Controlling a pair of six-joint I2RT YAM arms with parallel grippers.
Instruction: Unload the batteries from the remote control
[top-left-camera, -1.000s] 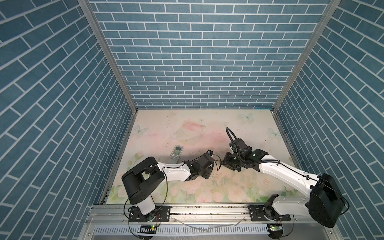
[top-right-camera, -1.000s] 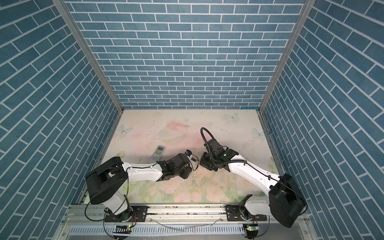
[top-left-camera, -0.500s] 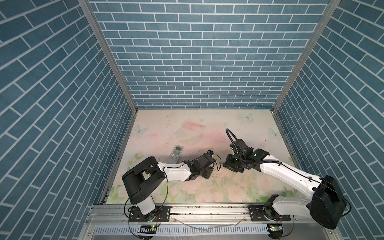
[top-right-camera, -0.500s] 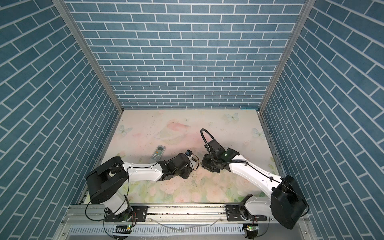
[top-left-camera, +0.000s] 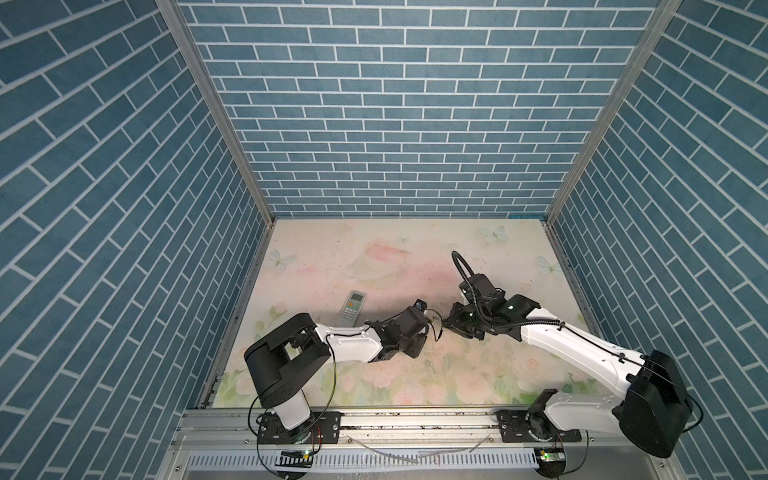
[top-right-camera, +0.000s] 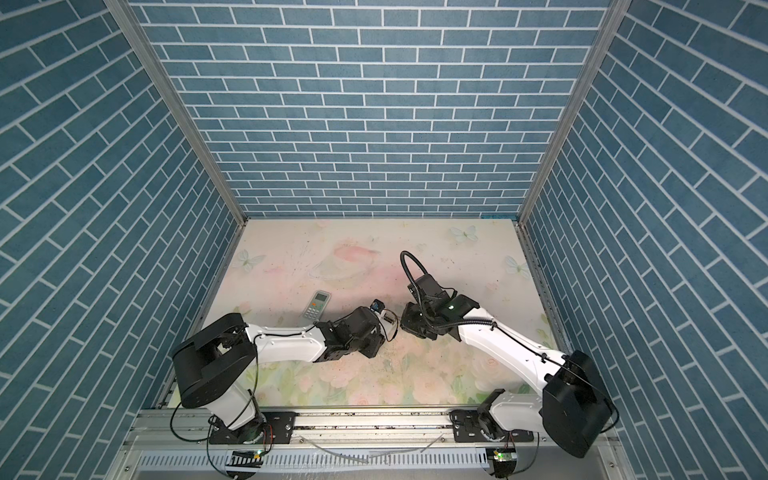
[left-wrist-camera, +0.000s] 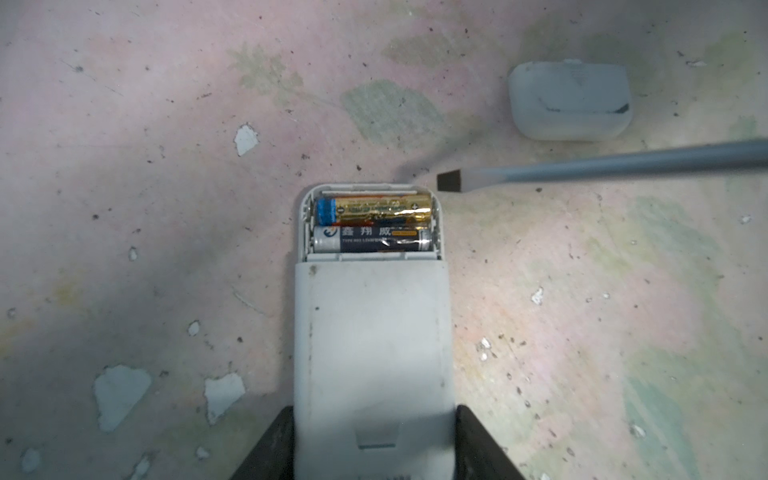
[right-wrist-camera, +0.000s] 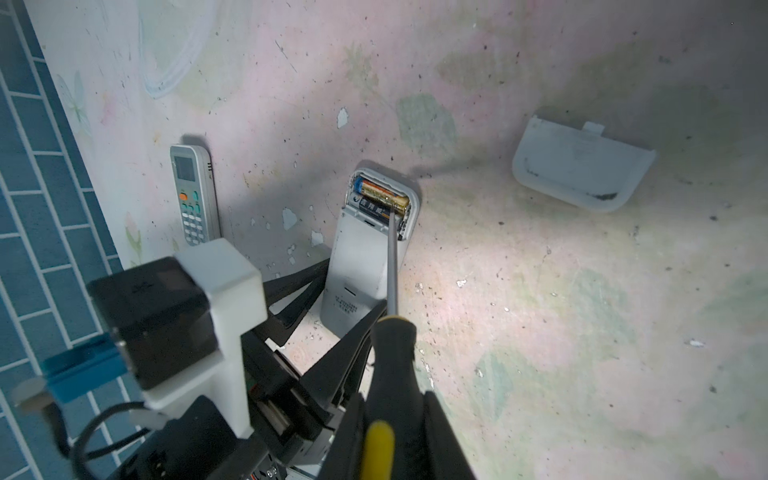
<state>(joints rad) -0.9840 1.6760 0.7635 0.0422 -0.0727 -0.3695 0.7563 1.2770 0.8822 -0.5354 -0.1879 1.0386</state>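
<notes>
Left wrist view shows us the left gripper (left-wrist-camera: 374, 446) clamped on the sides of a remote (left-wrist-camera: 372, 340), back up, compartment open. In both top views the left arm (top-left-camera: 353, 365) and right arm (top-left-camera: 573, 353) stretch low toward the middle of the table (top-left-camera: 374, 249). The right gripper (right-wrist-camera: 392, 432) is clenched on one screwdriver (left-wrist-camera: 602, 164), tip just beside the remote's open end. We count two batteries inside, a gold battery (left-wrist-camera: 382, 206) and a black battery (left-wrist-camera: 374, 242), one loose cover (left-wrist-camera: 569, 99), and a second remote (right-wrist-camera: 193, 195) face up.
</notes>
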